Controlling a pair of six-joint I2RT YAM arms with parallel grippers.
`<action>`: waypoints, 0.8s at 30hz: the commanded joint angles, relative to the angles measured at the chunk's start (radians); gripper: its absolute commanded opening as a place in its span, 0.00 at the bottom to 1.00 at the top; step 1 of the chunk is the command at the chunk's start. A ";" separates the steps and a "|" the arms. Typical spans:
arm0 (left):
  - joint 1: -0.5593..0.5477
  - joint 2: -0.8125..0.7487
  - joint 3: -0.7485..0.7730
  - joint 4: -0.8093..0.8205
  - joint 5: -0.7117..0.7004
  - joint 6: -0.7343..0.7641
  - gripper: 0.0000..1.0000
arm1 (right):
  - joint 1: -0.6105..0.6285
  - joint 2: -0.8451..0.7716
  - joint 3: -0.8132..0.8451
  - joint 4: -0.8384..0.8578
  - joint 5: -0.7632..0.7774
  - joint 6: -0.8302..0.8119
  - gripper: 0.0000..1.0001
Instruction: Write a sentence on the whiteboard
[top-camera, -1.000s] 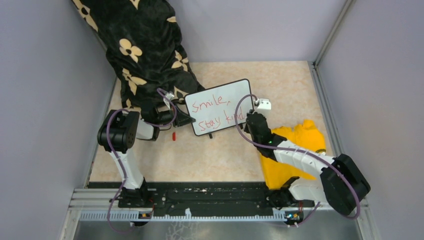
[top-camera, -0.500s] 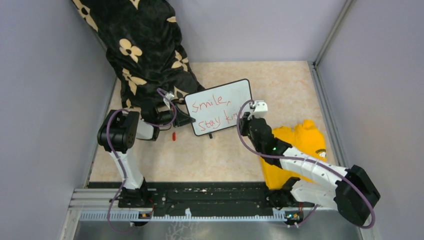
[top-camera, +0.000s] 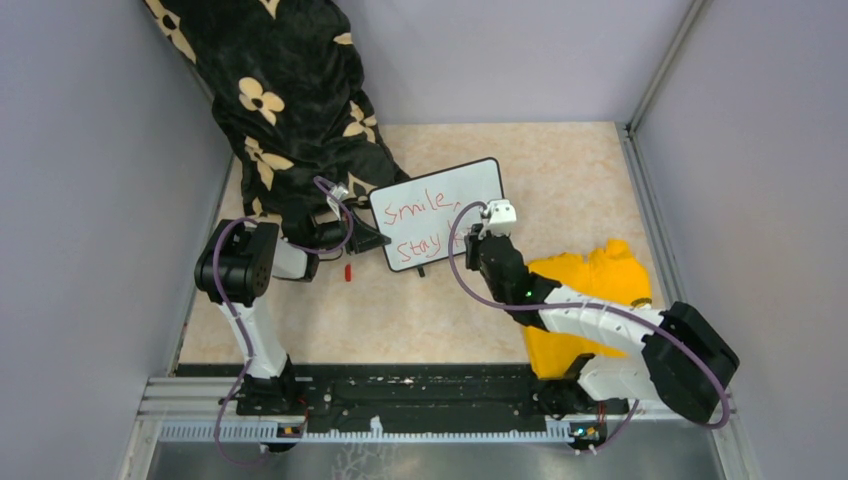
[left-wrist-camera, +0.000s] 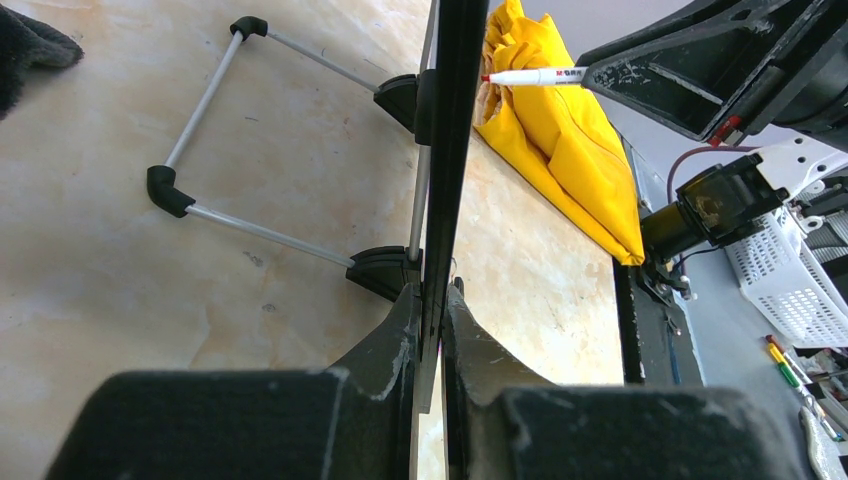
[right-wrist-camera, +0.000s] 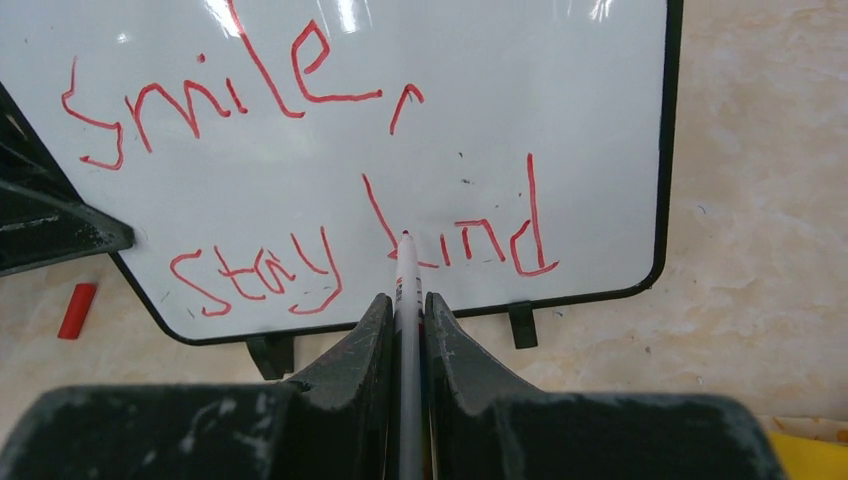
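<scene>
Looking down from the overhead camera, I have the whiteboard standing near the middle of the desk, turned a little so its right end sits farther back. A black cloth with cream flowers is piled along the far-left side. A yellow cloth lies near the right, partly under my right arm.

My left fingers are pinching the board's left edge. From the left wrist I see the board edge-on, its thin black frame clamped between the two left fingers. Behind it, a wire stand with black feet rests on the desk.

My right fingers are pressed together on a white marker, which runs straight out between them. Its red tip sits at the lower line of writing, right on the "k". From the left wrist the marker points at the board face with its tip just at the surface. I cannot tell whether it is actually touching.

The sentence is in thin red strokes on two lines, "Smile," above and "Stay kind" below. From overhead my right arm covers the last word, so only "Smile," and "Stay" show.

A small red cap lies on the desk just beside the board's near-left corner, and it also shows in the right wrist view.
</scene>
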 joint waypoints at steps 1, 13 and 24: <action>0.000 0.030 -0.005 -0.096 -0.024 0.014 0.00 | 0.006 0.005 0.062 0.085 0.064 -0.011 0.00; 0.000 0.030 -0.005 -0.100 -0.027 0.019 0.00 | -0.032 0.024 0.075 0.087 0.044 0.001 0.00; 0.000 0.029 -0.004 -0.105 -0.026 0.021 0.00 | -0.046 0.039 0.071 0.097 0.014 0.015 0.00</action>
